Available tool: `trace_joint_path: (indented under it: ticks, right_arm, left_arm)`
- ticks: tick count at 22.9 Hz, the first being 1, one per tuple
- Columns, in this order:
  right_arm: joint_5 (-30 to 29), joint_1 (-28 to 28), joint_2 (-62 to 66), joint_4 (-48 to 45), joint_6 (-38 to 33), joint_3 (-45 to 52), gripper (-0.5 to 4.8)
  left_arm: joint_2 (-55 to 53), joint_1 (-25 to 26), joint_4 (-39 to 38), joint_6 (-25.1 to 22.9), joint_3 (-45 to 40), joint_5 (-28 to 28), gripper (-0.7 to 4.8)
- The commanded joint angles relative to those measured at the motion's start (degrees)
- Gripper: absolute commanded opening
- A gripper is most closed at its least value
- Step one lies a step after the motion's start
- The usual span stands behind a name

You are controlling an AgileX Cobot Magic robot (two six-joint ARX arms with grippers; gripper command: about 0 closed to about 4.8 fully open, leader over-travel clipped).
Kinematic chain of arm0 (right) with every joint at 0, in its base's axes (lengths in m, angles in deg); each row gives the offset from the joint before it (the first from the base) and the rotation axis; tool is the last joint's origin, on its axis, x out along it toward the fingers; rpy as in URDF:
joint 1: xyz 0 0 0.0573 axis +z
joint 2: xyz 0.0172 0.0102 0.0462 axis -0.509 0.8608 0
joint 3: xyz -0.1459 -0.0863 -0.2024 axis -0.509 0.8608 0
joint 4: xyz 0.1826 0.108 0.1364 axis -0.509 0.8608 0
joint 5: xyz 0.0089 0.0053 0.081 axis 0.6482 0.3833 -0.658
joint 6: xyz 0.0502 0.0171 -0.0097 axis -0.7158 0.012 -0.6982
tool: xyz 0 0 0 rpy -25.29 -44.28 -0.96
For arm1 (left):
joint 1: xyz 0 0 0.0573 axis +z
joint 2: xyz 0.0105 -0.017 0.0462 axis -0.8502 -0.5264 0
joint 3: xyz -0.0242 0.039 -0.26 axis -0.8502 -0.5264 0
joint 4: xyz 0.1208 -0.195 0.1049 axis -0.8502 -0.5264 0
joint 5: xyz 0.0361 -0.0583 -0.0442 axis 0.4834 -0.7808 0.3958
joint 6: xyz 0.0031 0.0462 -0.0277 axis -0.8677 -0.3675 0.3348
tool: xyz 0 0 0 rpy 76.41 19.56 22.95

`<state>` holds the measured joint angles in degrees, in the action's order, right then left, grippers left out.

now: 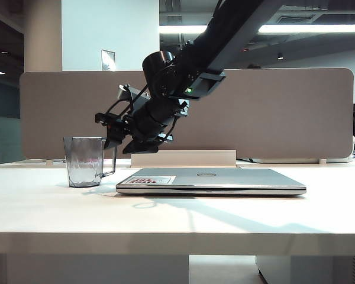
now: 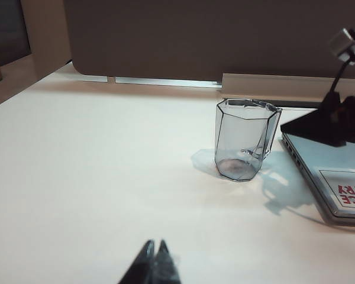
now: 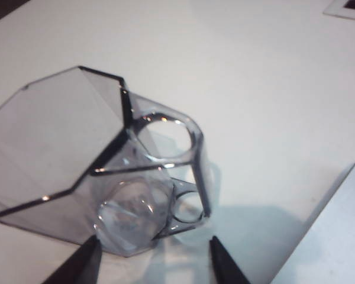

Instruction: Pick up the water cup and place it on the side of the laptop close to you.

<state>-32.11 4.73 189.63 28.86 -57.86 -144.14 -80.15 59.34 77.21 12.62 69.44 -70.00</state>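
The water cup (image 1: 83,161), a clear grey faceted mug, stands upright on the white table just left of the closed silver laptop (image 1: 225,179). Its handle (image 1: 109,163) faces the laptop. My right gripper (image 1: 111,139) reaches across from the upper right and hovers at the cup's rim above the handle. In the right wrist view it (image 3: 155,251) is open, with the cup (image 3: 65,148) and its handle (image 3: 171,160) just ahead of the fingertips and nothing between them. My left gripper (image 2: 155,247) is shut and empty, well short of the cup (image 2: 242,139) and laptop (image 2: 328,183).
A grey partition panel (image 1: 59,112) runs behind the table, with a white bar (image 1: 183,158) at its foot behind the laptop. A white sticker with red print (image 1: 154,179) lies on the laptop lid. The table's front edge (image 1: 177,236) is near the camera.
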Motion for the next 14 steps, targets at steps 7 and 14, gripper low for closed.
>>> trace_joint_path:
  ticks: [7, 14]
  right_arm:
    - [1.62, 0.52, 2.12, -6.10, 0.50, -0.39, 1.77]
    - [4.09, 0.55, 2.78, -9.55, -1.62, -0.42, 1.74]
  left_arm:
    - [-0.07, 0.00, 0.33, 0.17, 0.17, 0.11, -0.03]
    - [-0.07, 0.00, 0.33, 0.17, 0.17, 0.11, -0.03]
